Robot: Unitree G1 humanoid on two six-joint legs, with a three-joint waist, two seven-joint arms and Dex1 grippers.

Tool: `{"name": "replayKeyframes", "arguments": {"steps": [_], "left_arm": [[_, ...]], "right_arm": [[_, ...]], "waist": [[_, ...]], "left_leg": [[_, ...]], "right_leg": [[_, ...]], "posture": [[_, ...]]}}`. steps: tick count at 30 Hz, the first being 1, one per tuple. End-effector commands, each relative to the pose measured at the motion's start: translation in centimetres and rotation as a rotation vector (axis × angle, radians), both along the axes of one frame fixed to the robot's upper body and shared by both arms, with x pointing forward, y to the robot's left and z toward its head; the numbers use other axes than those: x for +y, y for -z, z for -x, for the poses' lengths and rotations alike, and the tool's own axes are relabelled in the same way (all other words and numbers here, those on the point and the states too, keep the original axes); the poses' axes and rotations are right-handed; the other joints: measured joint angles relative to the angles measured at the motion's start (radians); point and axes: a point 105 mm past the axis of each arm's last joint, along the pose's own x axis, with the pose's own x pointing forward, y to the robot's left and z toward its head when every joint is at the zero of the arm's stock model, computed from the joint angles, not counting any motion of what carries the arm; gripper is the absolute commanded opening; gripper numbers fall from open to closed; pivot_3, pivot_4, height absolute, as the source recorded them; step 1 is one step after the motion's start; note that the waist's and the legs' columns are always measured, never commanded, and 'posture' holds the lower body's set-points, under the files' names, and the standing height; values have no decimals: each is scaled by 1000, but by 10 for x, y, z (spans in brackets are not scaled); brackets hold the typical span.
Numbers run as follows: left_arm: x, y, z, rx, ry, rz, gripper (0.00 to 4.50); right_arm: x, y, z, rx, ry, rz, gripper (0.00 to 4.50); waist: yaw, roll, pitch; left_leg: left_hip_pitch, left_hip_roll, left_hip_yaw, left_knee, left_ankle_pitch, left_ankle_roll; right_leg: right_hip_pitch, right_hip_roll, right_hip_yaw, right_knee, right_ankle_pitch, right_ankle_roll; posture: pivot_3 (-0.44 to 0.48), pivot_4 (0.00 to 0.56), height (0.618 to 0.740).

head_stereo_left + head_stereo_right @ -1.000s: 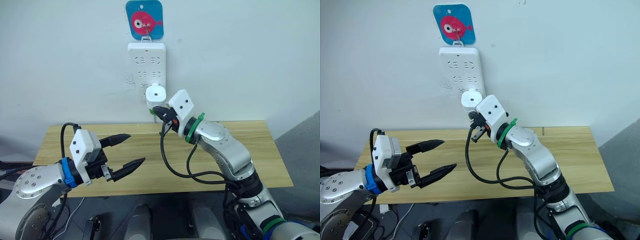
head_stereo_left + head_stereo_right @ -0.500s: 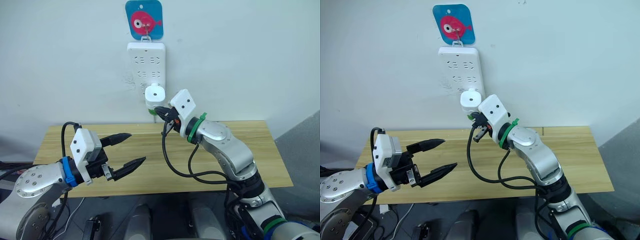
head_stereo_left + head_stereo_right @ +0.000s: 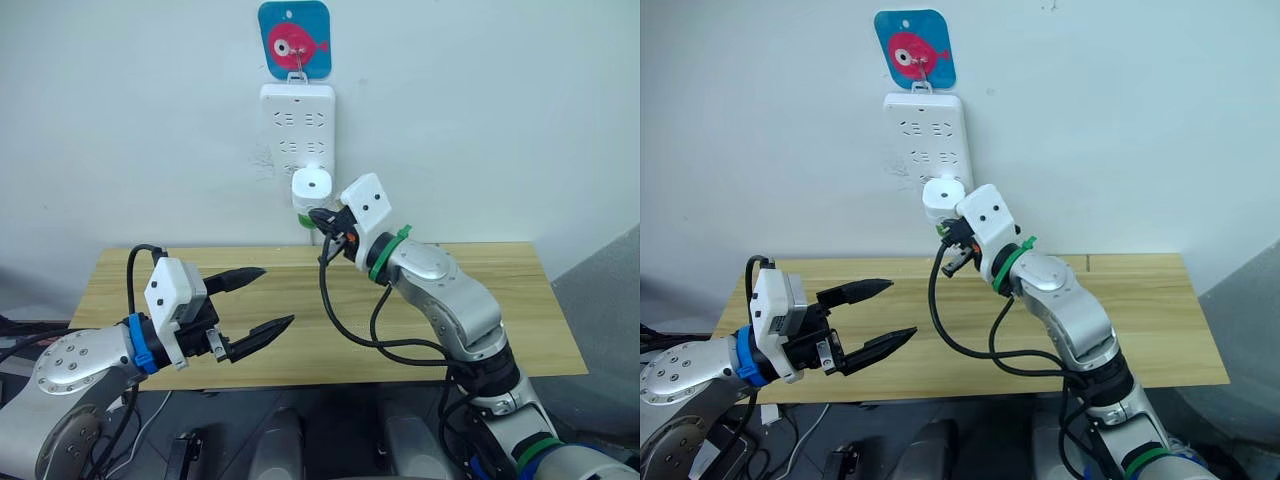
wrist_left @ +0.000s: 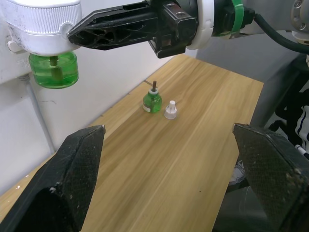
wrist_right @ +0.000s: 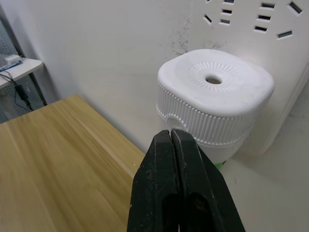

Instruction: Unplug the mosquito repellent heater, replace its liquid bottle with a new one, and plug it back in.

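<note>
The white mosquito repellent heater (image 3: 312, 187) sits against the lower end of the wall socket strip (image 3: 297, 115); its prongs are hidden. A green liquid bottle (image 4: 53, 70) hangs screwed in under it. My right gripper (image 5: 172, 137) is shut with nothing in it, its tips just in front of the heater's (image 5: 215, 92) ribbed side, beside the bottle. Another green bottle (image 4: 152, 102) with a bare wick stands on the table near the wall, with a small clear cap (image 4: 170, 110) next to it. My left gripper (image 3: 275, 295) hangs open and empty over the table's front left.
The wooden table (image 3: 500, 300) runs along the white wall. A blue card with a pink fish (image 3: 294, 38) hangs above the strip. A black cable (image 3: 345, 330) loops from my right wrist down over the table's middle.
The whole view has shifted a little. My right gripper has edged slightly up and closer to the heater. The left arm has barely moved.
</note>
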Motion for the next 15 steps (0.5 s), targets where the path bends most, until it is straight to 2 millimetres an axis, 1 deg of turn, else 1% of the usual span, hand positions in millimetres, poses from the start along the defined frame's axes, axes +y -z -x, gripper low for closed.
{"name": "replayKeyframes", "arguments": {"steps": [1, 3, 7, 10, 12, 13, 15], "left_arm": [[0, -1, 0, 0, 0, 10, 4500], [1, -1, 0, 4, -5, 14, 4500], [8, 3, -4, -5, -37, -2, 4500], [22, 12, -7, -7, -55, -71, 4500], [32, 17, -9, 1, -68, -112, 4500], [40, 21, -11, 13, -75, -138, 4500], [61, 27, -13, 8, -70, -232, 4500]], "right_arm": [[-4, -19, 14, -46, -79, -38, 39], [-4, -19, 22, -44, -127, -29, 39], [-7, -13, 48, -55, -286, 66, 39], [-25, -8, 56, -76, -323, 154, 39], [-40, -4, 55, -79, -310, 217, 39], [-52, -1, 54, -63, -298, 246, 39], [-88, 9, 47, -41, -242, 373, 403]], "waist": [[0, 0, 0], [-3, 0, 0], [-3, 0, 0], [-3, 0, 0], [-3, 0, -2], [-3, 0, -4], [1, 1, -10]], "left_leg": [[0, 0, 0, 0, 0, 0], [0, 0, 0, -1, 0, 0], [0, 1, 1, -2, 0, 0], [-1, 0, 1, -2, 0, 0], [-1, 0, 1, -2, 0, 0], [-1, 0, 1, -2, 0, 0], [-1, 0, 1, -2, 0, 0]], "right_leg": [[0, 0, 0, 0, 0, 0], [0, 0, 0, 0, 0, 0], [-1, 0, 0, -1, 0, 0], [-1, 0, 0, -3, 0, 0], [-1, 0, 0, -3, 0, 0], [-1, 0, 0, -3, 0, 0], [0, 0, 0, -4, 0, 0]], "posture": [[-14, 183, 725], [-18, 180, 725], [-20, 169, 725], [-22, 163, 725], [-26, 155, 725], [-29, 151, 725], [-31, 144, 725]]}}
